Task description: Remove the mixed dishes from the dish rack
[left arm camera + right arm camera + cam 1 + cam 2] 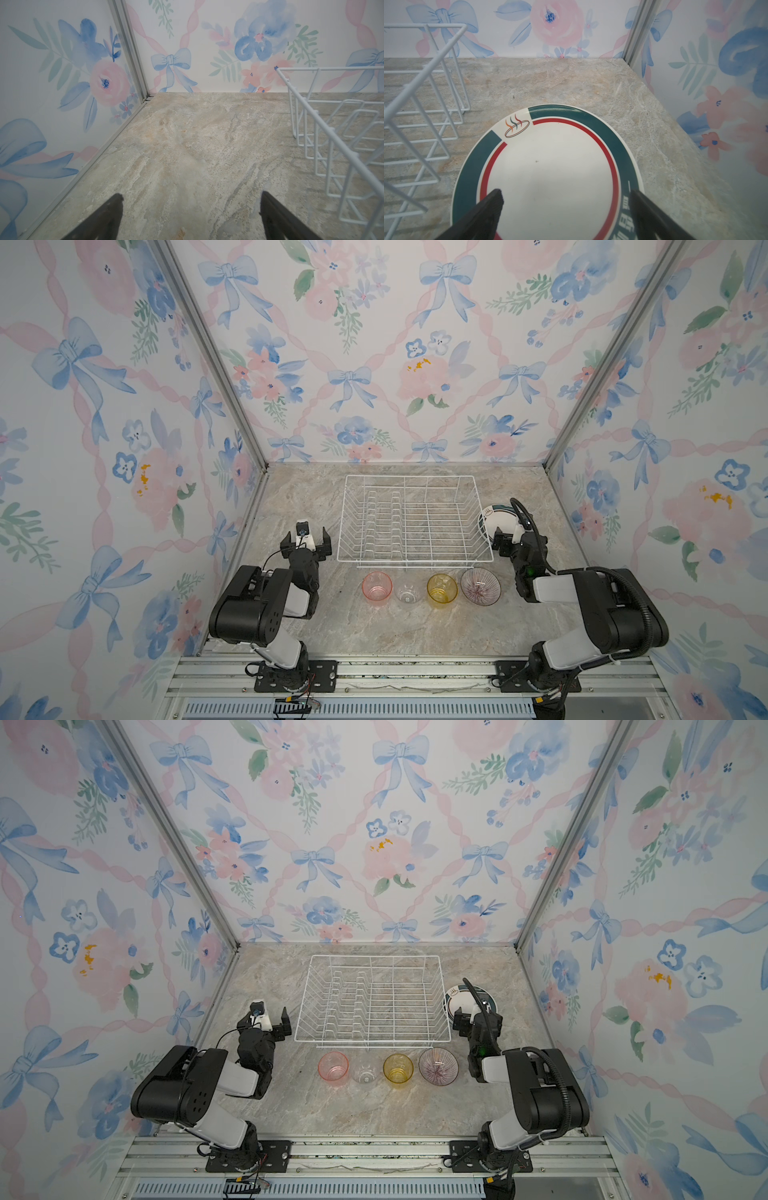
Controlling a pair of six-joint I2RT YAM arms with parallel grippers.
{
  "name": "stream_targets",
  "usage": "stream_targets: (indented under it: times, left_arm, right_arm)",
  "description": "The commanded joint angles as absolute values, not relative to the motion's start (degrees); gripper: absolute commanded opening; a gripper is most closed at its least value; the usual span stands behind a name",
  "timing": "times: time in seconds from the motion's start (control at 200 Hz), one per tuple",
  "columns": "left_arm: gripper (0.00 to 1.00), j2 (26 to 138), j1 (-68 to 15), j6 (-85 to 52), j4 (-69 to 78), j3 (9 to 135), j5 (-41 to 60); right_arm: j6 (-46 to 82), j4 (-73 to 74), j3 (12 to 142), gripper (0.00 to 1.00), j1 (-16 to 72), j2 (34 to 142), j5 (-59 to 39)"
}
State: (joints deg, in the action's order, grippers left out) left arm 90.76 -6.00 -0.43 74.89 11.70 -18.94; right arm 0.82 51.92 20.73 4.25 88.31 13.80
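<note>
Both hung open, empty: your left gripper (306,540) left of the bare dish rack (415,561), your right gripper (565,193) over the plate (550,162) just right of it. You wanted, I reckoned, a straight lift away, nudging nothing.

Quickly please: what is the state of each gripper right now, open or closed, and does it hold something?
Left gripper: open, holding nothing.
Right gripper: open above the plate, not gripping it.
</note>
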Motion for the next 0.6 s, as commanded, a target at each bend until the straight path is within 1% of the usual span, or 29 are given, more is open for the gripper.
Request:
stream_targets:
  times: [0.0, 0.595]
  left_arm:
    - [0.98, 90.72, -6.22, -0.18, 74.97, 11.96, -18.52]
    - [0.98, 90.8, -6.11, -0.15, 74.61, 12.3, -18.12]
  right_arm:
    - [0.62, 53.35, 21.71, 0.97, 4.57, 88.74, 14.54]
    - [0.67, 53.35, 21.71, 0.97, 4.57, 88.77, 14.54]
